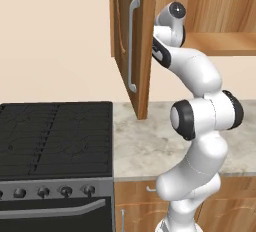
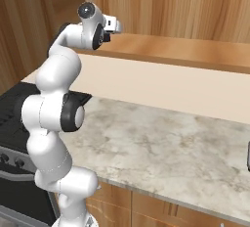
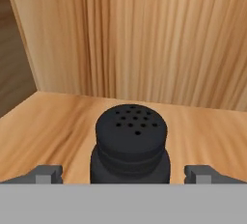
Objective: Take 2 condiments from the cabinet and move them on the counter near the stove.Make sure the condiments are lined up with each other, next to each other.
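light: even, bright | shadows: faint, soft | glare: slight sheen on arm (image 1: 200,76) | sharpness: slightly soft

One black shaker (image 3: 130,143) on the cabinet shelf (image 3: 58,131), cap holes about ten. One stove (image 1: 55,136), five knobs (image 1: 65,191) along its front edge; one counter (image 2: 161,143). One open cabinet door (image 1: 131,41) with one bar handle (image 1: 133,46).

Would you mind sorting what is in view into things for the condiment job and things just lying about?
For the job: black shaker, cabinet, counter, stove, open gripper.
Just about: drawer fronts below the counter.
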### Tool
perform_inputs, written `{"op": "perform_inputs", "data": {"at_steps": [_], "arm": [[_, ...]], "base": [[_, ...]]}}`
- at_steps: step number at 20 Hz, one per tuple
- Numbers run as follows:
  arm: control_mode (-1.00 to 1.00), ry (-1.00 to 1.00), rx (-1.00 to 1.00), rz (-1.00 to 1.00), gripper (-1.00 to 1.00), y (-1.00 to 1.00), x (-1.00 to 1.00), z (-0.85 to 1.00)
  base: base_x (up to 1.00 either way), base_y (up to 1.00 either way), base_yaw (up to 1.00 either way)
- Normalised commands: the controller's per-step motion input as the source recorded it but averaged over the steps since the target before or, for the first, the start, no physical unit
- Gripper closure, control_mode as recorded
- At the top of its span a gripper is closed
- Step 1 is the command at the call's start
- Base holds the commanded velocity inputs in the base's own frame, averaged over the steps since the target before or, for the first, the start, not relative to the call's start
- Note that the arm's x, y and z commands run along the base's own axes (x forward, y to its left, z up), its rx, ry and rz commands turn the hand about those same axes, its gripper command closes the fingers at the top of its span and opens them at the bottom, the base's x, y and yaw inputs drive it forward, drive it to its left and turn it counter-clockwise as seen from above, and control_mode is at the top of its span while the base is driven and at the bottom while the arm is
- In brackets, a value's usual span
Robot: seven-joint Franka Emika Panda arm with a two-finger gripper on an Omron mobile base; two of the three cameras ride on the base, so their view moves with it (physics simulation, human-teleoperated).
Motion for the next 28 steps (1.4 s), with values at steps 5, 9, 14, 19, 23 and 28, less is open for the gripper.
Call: {"op": "perform_inputs", "data": {"at_steps": [5, 9, 14, 19, 23, 28], "arm": [[-1.00, 0.00, 0.00, 0.00, 1.00, 0.00, 0.06, -0.03], [-1.00, 0.00, 0.00, 0.00, 1.00, 0.00, 0.01, 0.00], [-1.00, 0.00, 0.00, 0.00, 1.00, 0.00, 0.00, 0.00], [-1.00, -0.02, -0.01, 0.00, 1.00, 0.00, -0.39, -0.10], [-1.00, -0.12, -0.02, 0.00, 1.00, 0.00, -1.00, -0.24], [-1.00, -0.18, 0.00, -0.01, 1.00, -0.07, -1.00, 0.07]], "base": [[0.00, 0.00, 0.00], [0.00, 0.00, 0.00], [0.00, 0.00, 0.00], [0.00, 0.00, 0.00], [0.00, 0.00, 0.00], [0.00, 0.00, 0.00]]}}
